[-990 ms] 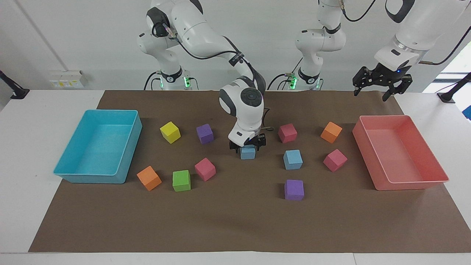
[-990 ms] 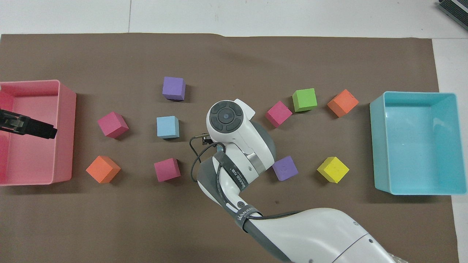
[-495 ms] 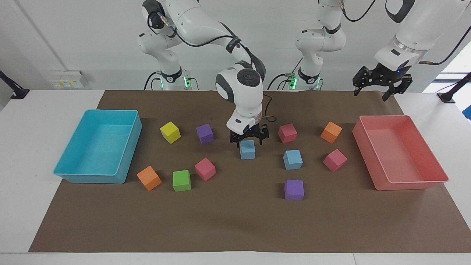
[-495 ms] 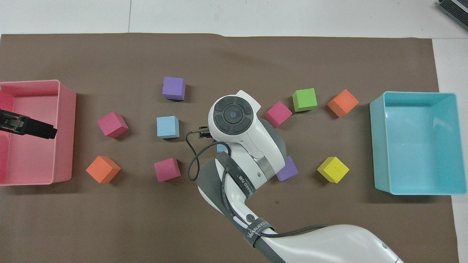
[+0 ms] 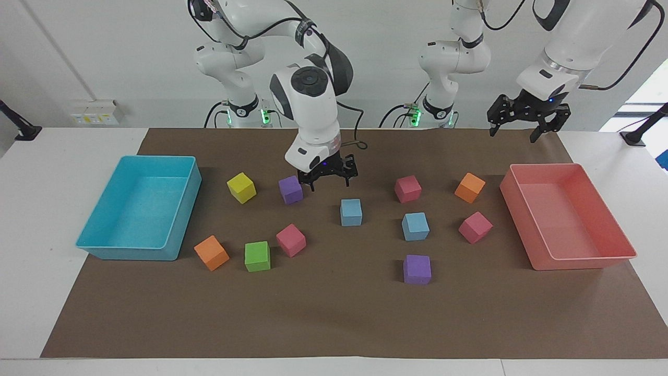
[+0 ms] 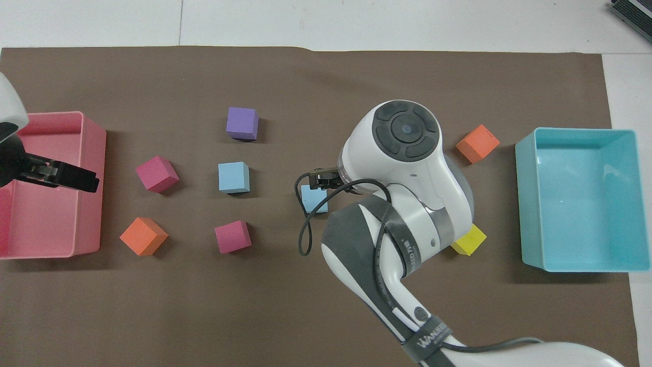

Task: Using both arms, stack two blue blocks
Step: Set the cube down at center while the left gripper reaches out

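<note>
Right gripper (image 5: pixel 327 176): fingers spread, holding nothing, raised over the table (image 5: pixel 334 313) between a purple cube (image 5: pixel 290 189) and a blue block (image 5: pixel 351 212). Left gripper (image 5: pixel 523 116): fingers spread, empty, over the pink tray's (image 5: pixel 600 257) edge nearest the middle of the table. The second blue block (image 5: pixel 415 226) sits unstacked, toward the left arm's end. The overhead view hides several cubes under the right arm; the facing view shows all eleven. Both trays, pink and turquoise (image 5: pixel 130 251), hold nothing.
</note>
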`<state>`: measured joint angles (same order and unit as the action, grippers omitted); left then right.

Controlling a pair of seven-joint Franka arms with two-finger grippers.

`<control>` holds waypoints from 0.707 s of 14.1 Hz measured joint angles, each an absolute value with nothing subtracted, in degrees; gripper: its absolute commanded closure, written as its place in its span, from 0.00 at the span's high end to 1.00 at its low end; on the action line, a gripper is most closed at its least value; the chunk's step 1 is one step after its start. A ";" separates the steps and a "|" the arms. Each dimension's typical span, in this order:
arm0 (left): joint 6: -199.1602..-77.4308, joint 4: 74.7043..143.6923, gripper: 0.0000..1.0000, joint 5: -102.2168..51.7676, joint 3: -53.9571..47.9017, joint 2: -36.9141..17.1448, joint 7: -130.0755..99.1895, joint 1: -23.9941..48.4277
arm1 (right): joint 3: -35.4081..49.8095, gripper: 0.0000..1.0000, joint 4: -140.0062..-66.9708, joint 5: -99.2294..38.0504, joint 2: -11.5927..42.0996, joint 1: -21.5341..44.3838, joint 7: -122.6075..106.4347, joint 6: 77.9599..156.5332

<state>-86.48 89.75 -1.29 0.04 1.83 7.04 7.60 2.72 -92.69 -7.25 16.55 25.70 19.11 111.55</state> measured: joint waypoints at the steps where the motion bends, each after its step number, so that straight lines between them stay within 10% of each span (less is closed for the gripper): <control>1: -86.75 89.76 1.00 -1.29 0.01 1.83 6.83 8.06 | 2.71 1.00 -93.54 -9.49 16.49 24.29 15.09 111.55; 10: -95.44 91.82 1.00 -1.31 -0.31 -2.69 -1.55 14.54 | 2.60 1.00 -103.89 -31.00 15.74 17.13 -1.14 117.73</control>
